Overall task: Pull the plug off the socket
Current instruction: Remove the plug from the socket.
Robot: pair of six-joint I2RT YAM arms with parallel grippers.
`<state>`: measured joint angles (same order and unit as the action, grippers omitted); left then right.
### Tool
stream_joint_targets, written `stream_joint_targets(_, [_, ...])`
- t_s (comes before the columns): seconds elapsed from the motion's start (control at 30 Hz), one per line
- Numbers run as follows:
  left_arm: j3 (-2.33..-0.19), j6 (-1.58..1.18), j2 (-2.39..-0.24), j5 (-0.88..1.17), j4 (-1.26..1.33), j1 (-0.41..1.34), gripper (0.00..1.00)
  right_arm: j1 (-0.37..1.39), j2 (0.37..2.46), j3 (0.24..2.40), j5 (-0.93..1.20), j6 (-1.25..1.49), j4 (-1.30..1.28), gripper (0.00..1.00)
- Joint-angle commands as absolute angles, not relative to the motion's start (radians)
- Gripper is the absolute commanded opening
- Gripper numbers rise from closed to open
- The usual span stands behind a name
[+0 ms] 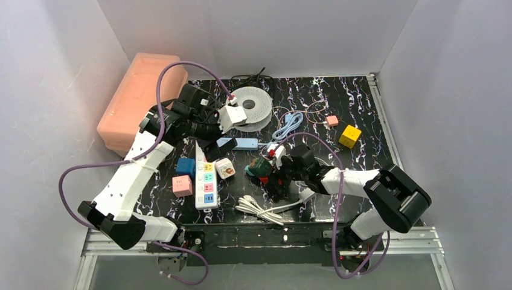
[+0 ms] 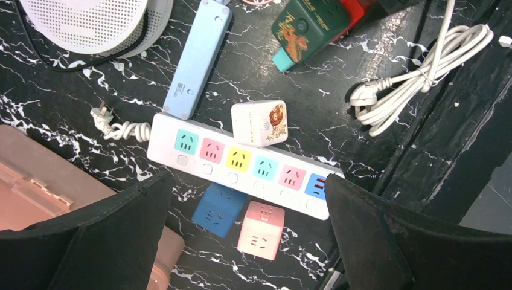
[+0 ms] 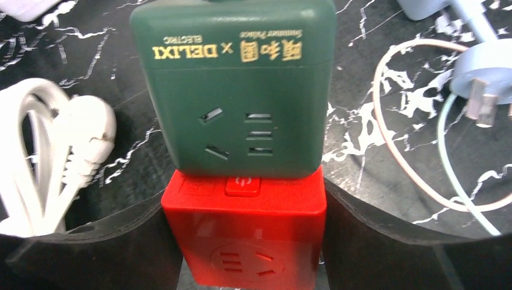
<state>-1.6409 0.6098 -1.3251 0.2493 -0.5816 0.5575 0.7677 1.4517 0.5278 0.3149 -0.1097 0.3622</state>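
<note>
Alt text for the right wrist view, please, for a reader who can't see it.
A red socket cube sits between the black fingers of the right gripper, a green socket cube joined to its far face; whether the fingers press it is unclear. A white cable lies at the picture's left, a pale blue plug at its right, on a black marbled table.

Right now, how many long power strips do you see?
2: a white strip left of centre; a light blue strip at its far end. More may be hidden.
</note>
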Motion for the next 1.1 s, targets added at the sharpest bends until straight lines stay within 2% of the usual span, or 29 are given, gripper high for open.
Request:
stream_joint_targets(0.0, [-1.608,0.614,-1.28,0.296,-0.644,0.551,0.98,0.796,1.47,0.496,0.24,-0.108,0.563,0.66])
stream_joint_targets(0.07, [-1.601,0.612,-1.275,0.313,-0.645,0.552,0.98,0.807,1.478,0.464,0.213,-0.093,0.657,0.44])
stream_joint_targets(0.13, [-1.596,0.607,-1.272,0.332,-0.644,0.552,0.98,0.822,1.483,0.434,0.202,-0.078,0.723,0.31])
stream_joint_targets(0.33, [-1.592,0.609,-1.274,0.364,-0.669,0.552,0.98,0.882,1.419,0.39,0.145,-0.071,0.839,0.17])
stream_joint_targets(0.47, [-1.622,0.601,-1.283,0.38,-0.689,0.552,0.98,0.906,1.3,0.397,0.138,-0.074,0.822,0.01])
stream_joint_targets(0.63, [-1.659,0.58,-1.261,0.49,-0.718,0.552,0.98,0.907,1.118,0.431,0.155,-0.078,0.738,0.01])
stream_joint_targets(0.87, [-1.678,0.548,-1.216,0.772,-0.731,0.552,0.98,0.934,0.912,0.507,0.149,-0.152,0.516,0.01])
stream_joint_targets(0.97, [-1.63,0.474,-1.193,0.85,-0.652,0.552,0.98,0.947,0.87,0.537,0.138,-0.19,0.442,0.01])
stream_joint_targets(1.07, [-1.516,0.386,-1.12,0.933,-0.446,0.552,0.98,0.963,0.843,0.559,0.126,-0.21,0.394,0.01])
